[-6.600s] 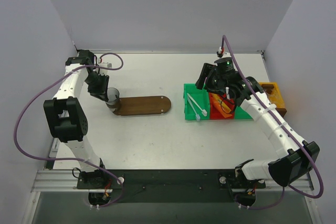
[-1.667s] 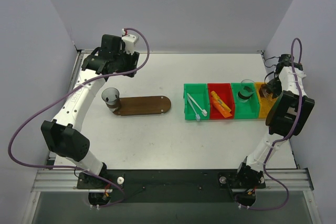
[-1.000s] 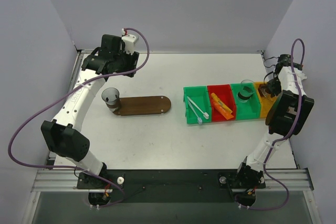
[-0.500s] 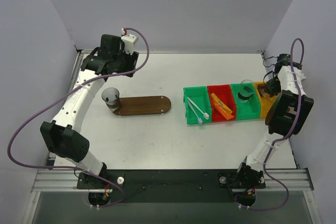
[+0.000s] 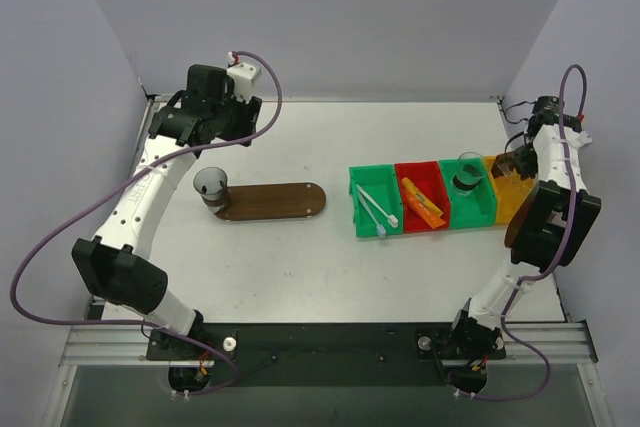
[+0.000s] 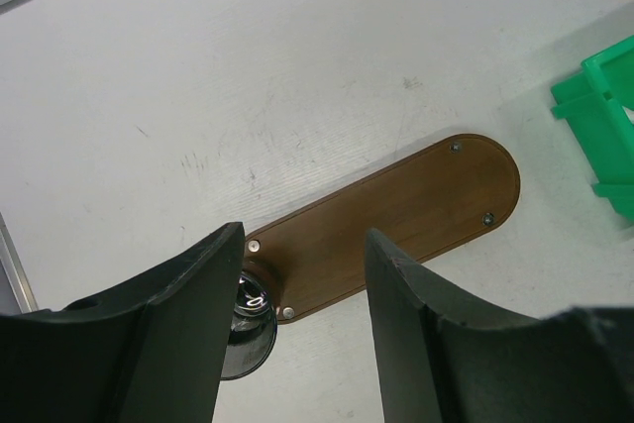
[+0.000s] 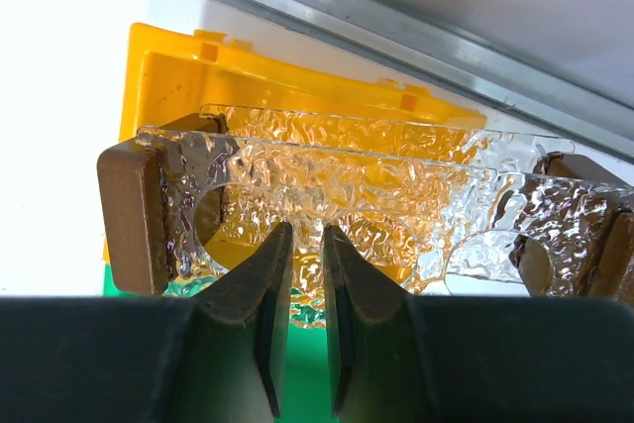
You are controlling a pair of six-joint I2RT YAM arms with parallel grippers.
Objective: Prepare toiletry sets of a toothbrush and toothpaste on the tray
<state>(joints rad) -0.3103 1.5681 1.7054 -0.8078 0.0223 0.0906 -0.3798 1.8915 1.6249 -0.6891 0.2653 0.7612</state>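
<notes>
Brown wood marks the tray [image 5: 270, 201], which is lying flat on the white table [image 5: 300, 277] left of centre, its long axis running left to right. A clear cup [image 5: 211, 185] is standing on the tray's left end.

White toothbrushes [image 5: 373, 207] are resting at a slant in the green bin [image 5: 355, 172] at the left end of a row of four bins. Orange toothpaste tubes [image 5: 422, 201] are lying in the red bin [image 5: 418, 167] right beside it. Both are sitting well apart from the tray. A second cup [image 5: 467, 172] is standing in the second green bin [image 5: 478, 215], and a yellow bin [image 5: 515, 209] is closing the row on the right.

Over the far left of the table, the left gripper [image 6: 302, 235] is hanging high with its jaws spread wide apart. Its wrist camera is looking down between them at the tray and the cup.

At the far right edge, the right gripper [image 7: 305, 235] is reaching to the yellow bin. A clear, pebbled plastic rack [image 7: 396, 185] with round holes and brown wooden end blocks is sitting across that bin. The jaws are drawn almost together, leaving a thin slit in which the rack's lower edge is showing. They are clamping the rack.
</notes>
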